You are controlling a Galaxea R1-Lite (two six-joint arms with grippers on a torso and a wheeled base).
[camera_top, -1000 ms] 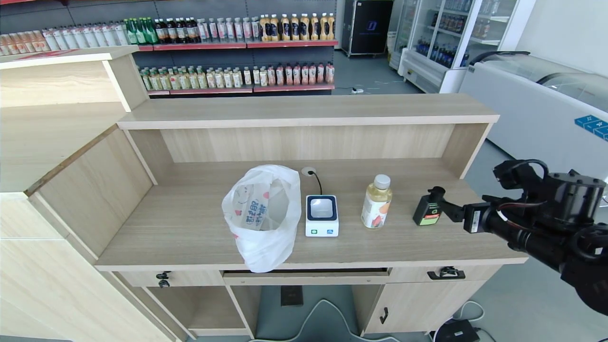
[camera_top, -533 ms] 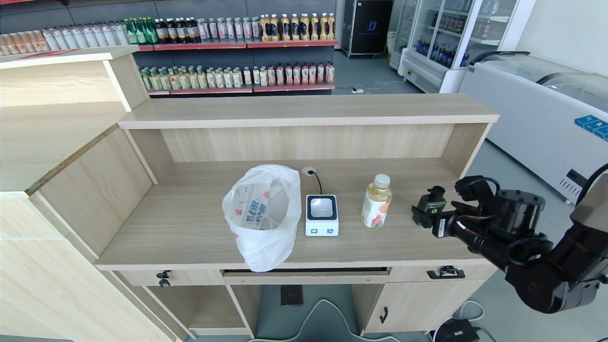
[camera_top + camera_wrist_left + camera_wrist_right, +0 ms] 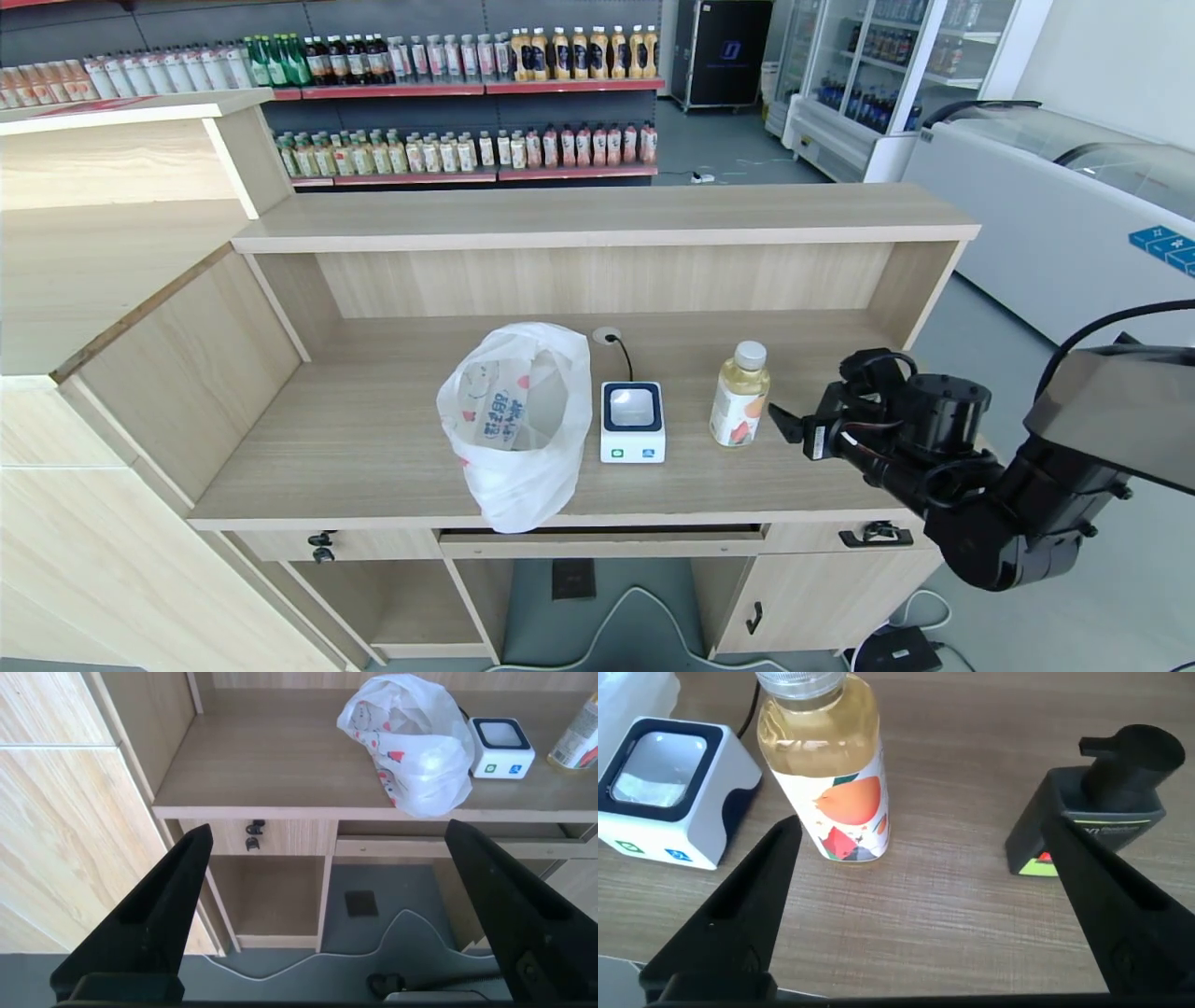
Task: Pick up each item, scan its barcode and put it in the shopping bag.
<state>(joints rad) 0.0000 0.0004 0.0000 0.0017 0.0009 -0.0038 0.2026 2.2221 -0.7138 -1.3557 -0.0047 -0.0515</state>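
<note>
Landmark: scanner (image 3: 633, 422), standing on the worktop (image 3: 373, 439).
Shopping bag (image 3: 516, 420): right beside the scanner on one side, mouth open and facing up.
Bottle (image 3: 827, 765): just beside the scanner on the side away from the bag. It stands upright with its long axis vertical and the cap on top.
Black pump-top container (image 3: 1097, 803): farther from the scanner than the bottle, with a bare strip of worktop between the two. It is also upright.
Right end effector (image 3: 922, 833): low over the worktop and beyond the bottle from the scanner. Its jaws are spread wide and nothing is held.
Left end effector (image 3: 327, 831): below the worktop's front edge, well apart from the scanner. Its jaws are also spread wide and empty.
Deciding relation: both items lie ahead of the right end effector, whose centre line falls on the gap between them. The bottle lines up with the finger on the scanner's side, the container with the other finger.
Nearer arm: the right, clearly.
Judgement: a sideways correction toward the scanner seems needed to centre the bottle between the jaws. The grip would then close across its upright body.
</note>
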